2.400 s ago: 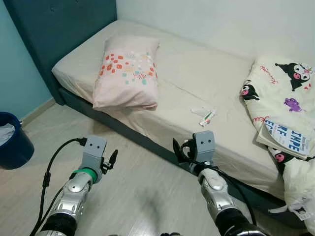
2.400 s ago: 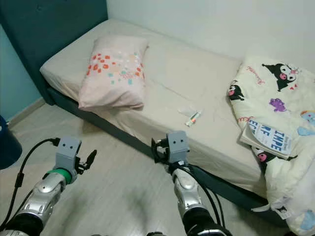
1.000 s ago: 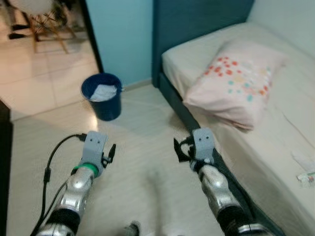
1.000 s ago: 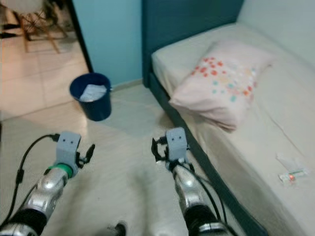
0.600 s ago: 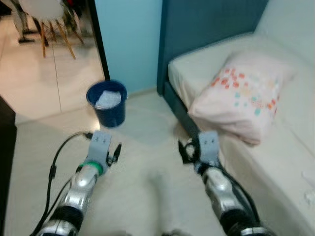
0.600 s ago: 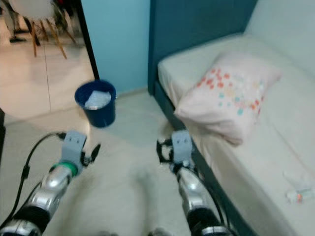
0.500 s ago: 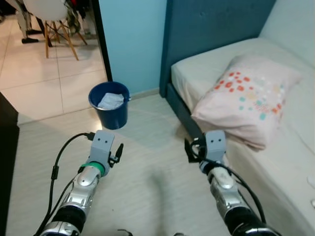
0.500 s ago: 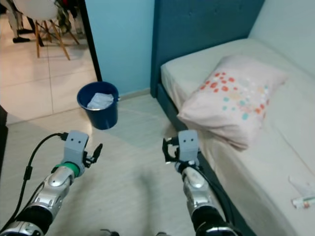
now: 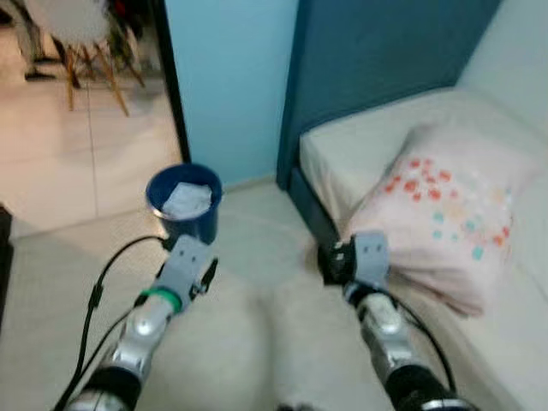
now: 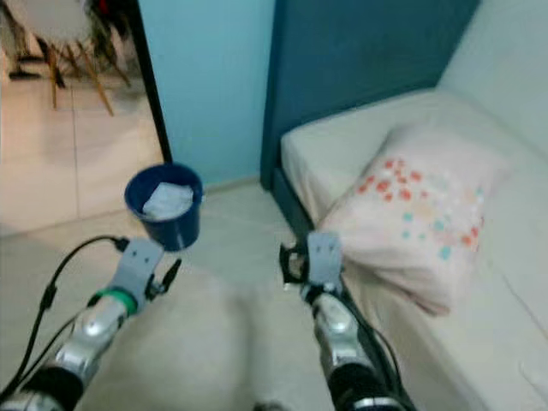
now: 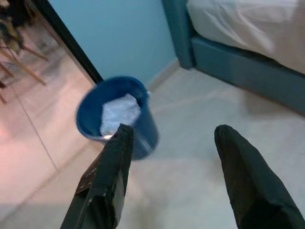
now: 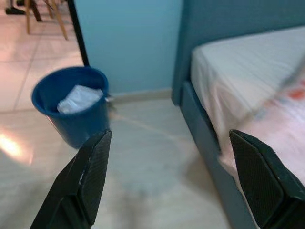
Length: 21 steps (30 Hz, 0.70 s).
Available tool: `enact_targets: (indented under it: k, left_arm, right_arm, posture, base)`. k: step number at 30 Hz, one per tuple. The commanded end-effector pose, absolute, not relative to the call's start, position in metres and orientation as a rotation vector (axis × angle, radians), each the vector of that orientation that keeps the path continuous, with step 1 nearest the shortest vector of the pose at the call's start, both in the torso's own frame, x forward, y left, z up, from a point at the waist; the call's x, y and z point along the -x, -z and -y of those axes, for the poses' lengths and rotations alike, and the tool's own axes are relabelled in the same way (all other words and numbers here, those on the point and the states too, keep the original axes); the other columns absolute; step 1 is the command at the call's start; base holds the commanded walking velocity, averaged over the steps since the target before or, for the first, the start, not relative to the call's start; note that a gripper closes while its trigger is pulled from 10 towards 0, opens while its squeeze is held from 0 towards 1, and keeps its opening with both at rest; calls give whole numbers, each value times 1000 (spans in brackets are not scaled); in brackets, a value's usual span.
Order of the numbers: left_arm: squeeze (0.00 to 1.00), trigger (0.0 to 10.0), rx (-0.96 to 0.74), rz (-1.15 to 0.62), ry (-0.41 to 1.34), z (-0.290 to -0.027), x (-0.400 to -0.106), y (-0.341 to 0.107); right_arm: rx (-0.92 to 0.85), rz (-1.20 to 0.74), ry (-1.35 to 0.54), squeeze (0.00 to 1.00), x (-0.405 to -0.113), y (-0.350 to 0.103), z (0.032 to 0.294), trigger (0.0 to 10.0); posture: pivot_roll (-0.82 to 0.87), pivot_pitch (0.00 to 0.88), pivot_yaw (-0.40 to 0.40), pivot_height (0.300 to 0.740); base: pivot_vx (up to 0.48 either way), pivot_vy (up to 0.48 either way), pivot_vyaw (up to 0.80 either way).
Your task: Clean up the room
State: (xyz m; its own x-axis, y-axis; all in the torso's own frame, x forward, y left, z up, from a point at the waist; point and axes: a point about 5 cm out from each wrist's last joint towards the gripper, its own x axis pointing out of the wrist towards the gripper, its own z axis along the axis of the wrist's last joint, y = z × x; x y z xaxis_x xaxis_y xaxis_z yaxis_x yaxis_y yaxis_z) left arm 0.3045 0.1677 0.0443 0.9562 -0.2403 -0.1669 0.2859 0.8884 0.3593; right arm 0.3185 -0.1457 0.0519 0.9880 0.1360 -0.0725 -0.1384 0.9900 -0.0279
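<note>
Head views show how the look has turned away from the middle of the bed; the tube and book seen a moment ago are out of sight now, so the robot seems to be looking for where trash goes. One blue bin (image 9: 184,199) with white paper stands by the wall. The left gripper (image 9: 208,272) and right gripper (image 9: 328,262) hang over the floor, both spread wide and empty. One pillow (image 9: 445,214) lies on one bed (image 9: 351,154).

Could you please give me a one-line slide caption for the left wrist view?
Open left pincer facing a blue bin holding white paper, beside the bed frame.
</note>
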Motion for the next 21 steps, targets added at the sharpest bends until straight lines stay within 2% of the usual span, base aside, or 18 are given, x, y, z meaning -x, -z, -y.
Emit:
enact_targets:
  k: [1, 4, 8, 21]
  left_arm:
    - [0, 10000, -419, -47, 332, -155, -304, -52]
    - [0, 10000, -408, 14, 373, -144, -307, -63]
    - [0, 10000, -369, 80, 406, -130, -316, -81]
    - [0, 10000, -354, 71, 377, -131, -319, -81]
  right_arm:
    - [11, -71, -133, 0, -316, -50, 145, 10000]
    - [-8, -66, -108, 0, -317, -52, 149, 10000]
    - [-23, -78, -78, 0, -315, -48, 155, 10000]
    - [-19, -70, -87, 0, -319, -53, 154, 10000]
  posture:
    - [6, 21, 51, 735]
    - [3, 21, 56, 735]
    - [2, 20, 58, 735]
    - [5, 14, 55, 735]
  base:
    - [469, 0, 0]
    - [469, 0, -148]
    - [469, 0, -747]
    - [468, 0, -738]
